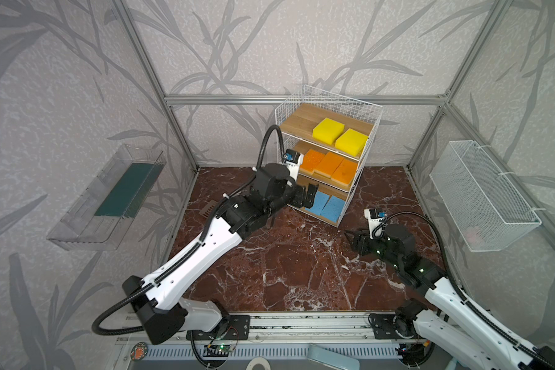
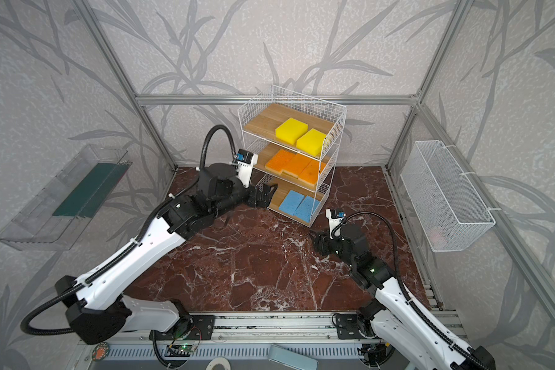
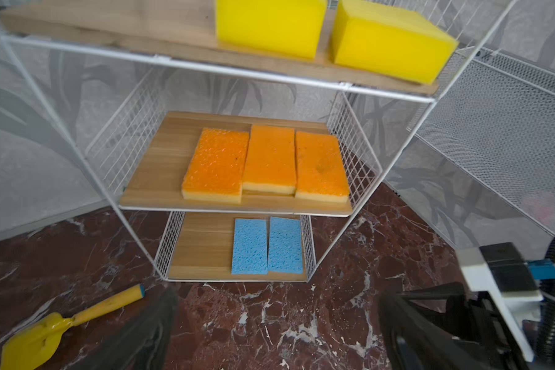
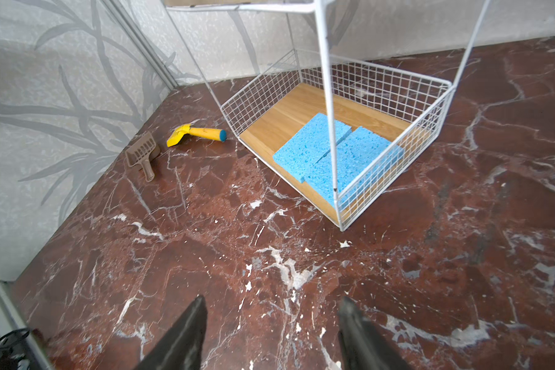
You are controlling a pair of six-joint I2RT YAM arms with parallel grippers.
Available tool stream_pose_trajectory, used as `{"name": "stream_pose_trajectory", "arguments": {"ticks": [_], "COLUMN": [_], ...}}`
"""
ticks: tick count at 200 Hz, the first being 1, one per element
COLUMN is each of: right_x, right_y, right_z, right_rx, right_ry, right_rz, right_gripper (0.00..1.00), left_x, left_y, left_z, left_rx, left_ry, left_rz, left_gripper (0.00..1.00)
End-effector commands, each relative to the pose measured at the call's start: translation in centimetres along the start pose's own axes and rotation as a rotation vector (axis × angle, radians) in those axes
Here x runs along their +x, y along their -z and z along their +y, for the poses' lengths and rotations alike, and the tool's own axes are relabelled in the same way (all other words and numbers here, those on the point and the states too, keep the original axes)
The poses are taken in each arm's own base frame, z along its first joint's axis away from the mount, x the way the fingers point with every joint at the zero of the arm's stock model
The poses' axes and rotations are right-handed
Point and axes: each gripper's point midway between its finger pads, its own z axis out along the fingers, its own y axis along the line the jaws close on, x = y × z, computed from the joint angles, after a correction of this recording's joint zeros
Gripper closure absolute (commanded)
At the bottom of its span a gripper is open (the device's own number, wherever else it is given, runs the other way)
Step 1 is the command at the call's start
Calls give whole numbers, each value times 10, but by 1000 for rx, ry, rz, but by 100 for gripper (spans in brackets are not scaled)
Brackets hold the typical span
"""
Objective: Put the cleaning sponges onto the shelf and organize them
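**Sponges sorted by colour on the three-tier shelf, with both arms clear of it.** The shelf stands at the back of the marble tabletop, its open front turned toward the arms.

- **Top tier:** two thick yellow sponges lie side by side.
- **Middle tier:** three orange sponges lie flat in a row, edges touching. The wrist view shows the centre one set slightly further back.
- **Bottom tier:** two thin blue sponges lie flat, long edges together.
- **All tiers:** the sponges sit toward the shelf's right-hand end as seen in both top views, leaving bare board at the other end.

The left gripper hangs high before the open front of the shelf, well above the level of the blue sponges. Its fingers are spread wide with nothing between them. The right gripper hovers low over the tabletop off the shelf's front right corner, with its fingers parted and grasping nothing.

A yellow scoop lies on the tabletop just beside the shelf's left end. A brown scoop lies beyond it, farther from the shelf. A white mesh basket hangs on the wall to the shelf's right and a clear tray on the wall to its left, both well apart from the shelf.
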Motion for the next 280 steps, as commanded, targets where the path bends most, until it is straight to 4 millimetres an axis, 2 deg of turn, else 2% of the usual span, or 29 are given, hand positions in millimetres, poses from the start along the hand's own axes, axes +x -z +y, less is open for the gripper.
{"name": "stream_pose_trajectory", "arguments": {"ticks": [1, 33, 51, 82, 97, 114, 136, 161, 193, 207, 231, 253, 280], "right_x": [0, -1, -3, -8, -8, -19, -35, -32, -16, -20, -24, -20, -15], "right_y": [-7, -19, -21, -21, -23, -22, -20, -28, -48, -52, -41, -26, -25], "right_z": [-23, -50, -71, -102, -114, -127, -141, -166, -183, -189, -201, -198, -193], "right_rx": [116, 261, 381, 544, 584, 639, 734, 817, 841, 881, 987, 944, 886], "right_ry": [36, 84, 118, 181, 181, 172, 252, 272, 269, 295, 279, 251, 259], "right_rz": [-31, -52, -65, -78, -92, -124, -176, -183, -156, -159, -193, -348, -353], "right_gripper": [32, 26, 22, 17, 16, 15, 14, 12, 11, 11, 9, 8, 8], "left_x": [43, 109, 135, 153, 164, 178, 196, 213, 208, 200, 182, 173, 169], "left_y": [5, 23, 35, 43, 38, 31, 24, 22, 0, -7, -9, -8, -9], "left_z": [48, 115, 151, 195, 220, 249, 282, 317, 338, 343, 348, 353, 349], "left_rx": [-179, -377, -483, -552, -609, -681, -769, -844, -787, -767, -750, -750, -714], "left_ry": [94, 177, 246, 318, 340, 364, 392, 440, 471, 463, 404, 366, 299], "left_rz": [-5, 18, 6, -37, 14, 96, 164, 168, 91, 43, -102, -208, -322], "left_gripper": [1, 0, 1, 1, 1, 1, 1, 1, 1, 1, 0, 1, 1]}}
